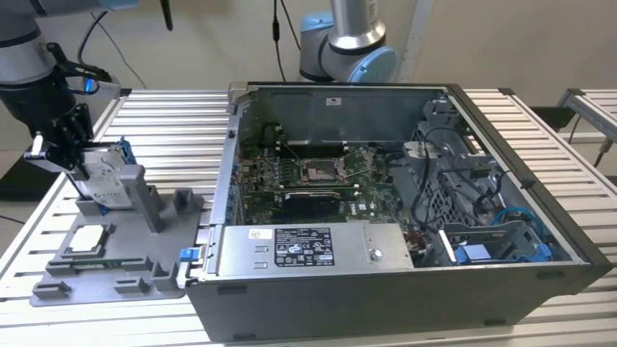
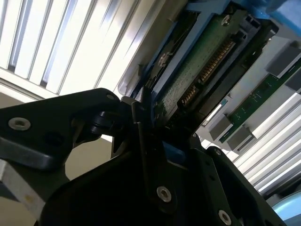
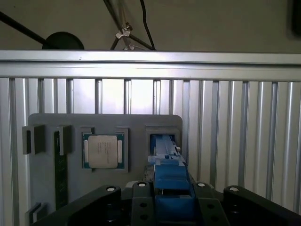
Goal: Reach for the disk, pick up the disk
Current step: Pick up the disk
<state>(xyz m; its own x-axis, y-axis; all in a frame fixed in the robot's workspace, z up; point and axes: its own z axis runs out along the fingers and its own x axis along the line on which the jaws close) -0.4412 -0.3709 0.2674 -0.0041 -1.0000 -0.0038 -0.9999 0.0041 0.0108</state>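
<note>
Black gripper [image 3: 170, 197] jaws pinch the blue-railed disk [image 3: 164, 143], upright in a slot of the grey holder [image 3: 136, 125] beside the holder's square chip [image 3: 103, 151]; the grasp looks made, and lifting likely calls for a straight pull clear of the slot.

Over the grey fixture tray [image 1: 106, 289], the disk [image 1: 111, 189] has its outer side hidden behind the gripper [image 1: 85, 173], and its lower end is lost behind the tray's slot wall. In the first wrist view its blue carrier runs off the picture's edge. In the second wrist view it is sharp and close up.
</note>
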